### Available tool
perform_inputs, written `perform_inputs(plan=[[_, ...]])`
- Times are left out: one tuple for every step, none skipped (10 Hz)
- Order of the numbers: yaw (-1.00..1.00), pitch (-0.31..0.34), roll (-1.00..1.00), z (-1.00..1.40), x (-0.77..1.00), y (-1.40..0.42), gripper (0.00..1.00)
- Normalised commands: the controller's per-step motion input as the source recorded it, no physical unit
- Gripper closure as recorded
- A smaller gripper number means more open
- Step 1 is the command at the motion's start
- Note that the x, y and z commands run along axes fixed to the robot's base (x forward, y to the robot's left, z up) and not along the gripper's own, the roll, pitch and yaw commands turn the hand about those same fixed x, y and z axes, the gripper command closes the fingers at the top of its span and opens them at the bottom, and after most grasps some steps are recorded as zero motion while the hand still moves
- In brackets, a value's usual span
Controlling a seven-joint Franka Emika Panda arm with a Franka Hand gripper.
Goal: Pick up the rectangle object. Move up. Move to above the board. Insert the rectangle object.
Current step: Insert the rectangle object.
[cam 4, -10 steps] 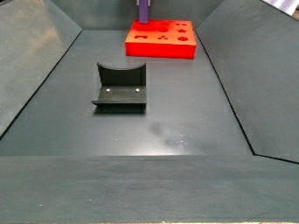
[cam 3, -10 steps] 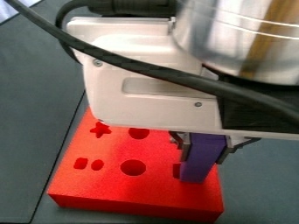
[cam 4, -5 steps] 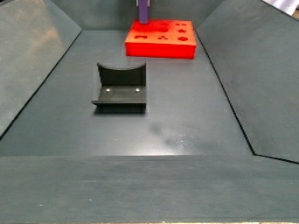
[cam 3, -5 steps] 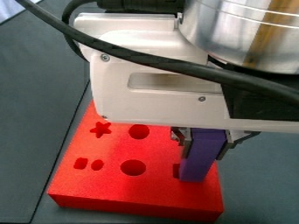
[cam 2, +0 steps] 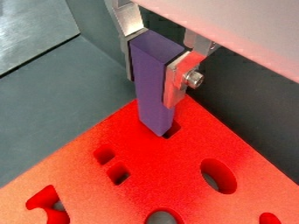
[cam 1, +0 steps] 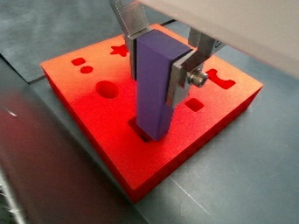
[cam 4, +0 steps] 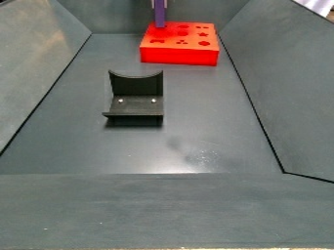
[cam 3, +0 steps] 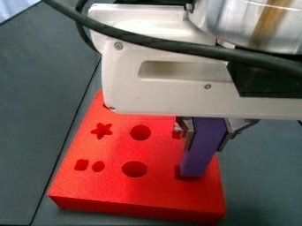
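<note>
- The rectangle object (cam 1: 156, 83) is clamped upright by the gripper (cam 1: 162, 63), its jaws closed on its sides.
- Its lower end is slightly to one side of a hole of the board (cam 1: 111, 131).
- The fixture (cam 4: 135, 97) is seen well apart from the board.

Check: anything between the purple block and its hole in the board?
Nothing visible. The gripper holds the rectangle object upright over the board, and both wrist views show its lower end still slightly to one side of a rectangular hole. The fixture stands well apart.
</note>
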Motion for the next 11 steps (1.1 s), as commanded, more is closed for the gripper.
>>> perform_inputs(plan=[[0.07,0.014,0.08,-0.34,-0.07,-0.18,1.0],[0.01,0.0,0.13,-0.23,-0.1,-0.32,1.0],[0.0,0.0,0.12,-0.18,-0.09,-0.35,1.0],[0.0,0.0,0.1,-0.22,-0.05,-0.3,1.0],[0.0,0.043,0.0,-0.36,0.01,-0.07,1.0],[-0.07,0.076,0.0,-0.41,0.1,0.0,1.0],[-0.15,0.064,-0.04,-0.42,0.13,0.02,1.0],[-0.17,0.029,-0.06,-0.43,0.1,0.03,1.0],[-0.19,0.0,-0.07,-0.45,0.06,0.03,1.0],[-0.22,0.0,-0.06,-0.45,0.06,0.02,1.0],[-0.19,0.0,-0.05,-0.46,0.01,0.0,1.0]])
